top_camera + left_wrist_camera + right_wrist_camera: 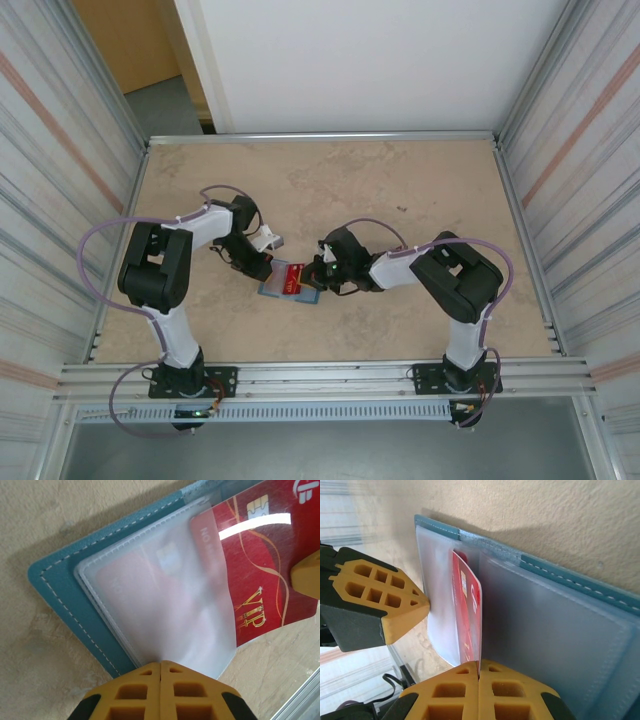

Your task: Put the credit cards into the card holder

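Note:
The teal card holder (272,289) lies open on the table between both arms, its stitched cover (55,595) under clear plastic sleeves (165,610). My left gripper (161,665) is shut on the free edge of one clear sleeve and lifts it. A red credit card (260,555) marked VIP sits partly under that sleeve. My right gripper (479,664) is shut on this card's (470,615) edge and holds it nearly flat over the holder (580,580). Another red card (132,592) shows faintly inside the sleeve. From above, the left gripper (272,262) and right gripper (316,277) flank the card (293,278).
Bare beige tabletop (400,180) surrounds the holder. Metal rails (320,375) run along the near edge, and corrugated walls (60,150) close in both sides. A rail edge (300,700) shows close by in the left wrist view.

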{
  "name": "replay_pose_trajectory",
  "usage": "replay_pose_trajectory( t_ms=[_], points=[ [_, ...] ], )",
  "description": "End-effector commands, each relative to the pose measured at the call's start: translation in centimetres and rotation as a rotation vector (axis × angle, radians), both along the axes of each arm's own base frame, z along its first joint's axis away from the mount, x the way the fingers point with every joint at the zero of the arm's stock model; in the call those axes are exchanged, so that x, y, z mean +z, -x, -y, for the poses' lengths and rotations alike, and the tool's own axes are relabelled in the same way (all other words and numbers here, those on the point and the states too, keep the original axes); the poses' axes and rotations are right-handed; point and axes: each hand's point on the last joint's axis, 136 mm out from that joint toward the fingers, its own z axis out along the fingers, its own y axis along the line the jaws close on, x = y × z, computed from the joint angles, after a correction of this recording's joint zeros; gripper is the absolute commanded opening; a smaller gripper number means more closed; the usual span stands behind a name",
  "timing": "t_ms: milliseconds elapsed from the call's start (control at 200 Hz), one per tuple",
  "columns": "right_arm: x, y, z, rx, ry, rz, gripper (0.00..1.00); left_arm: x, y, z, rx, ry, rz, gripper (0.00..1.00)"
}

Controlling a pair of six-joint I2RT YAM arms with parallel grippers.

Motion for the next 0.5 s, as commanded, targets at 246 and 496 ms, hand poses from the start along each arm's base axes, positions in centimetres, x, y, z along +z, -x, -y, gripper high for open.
replay_pose_trajectory(
  t_ms=[246, 496],
  points=[
    [-2.55, 0.40, 1.67, -0.113, 0.069, -0.056, 0.00, 0.32, 0.63, -0.27, -0.017, 0.002, 0.006, 0.00],
    [-2.65, 0.54, 1.06, -0.106, 0.054, -0.073, 0.00, 0.39, 0.65, -0.29, -0.015, 0.003, 0.008, 0.00]
  ],
)
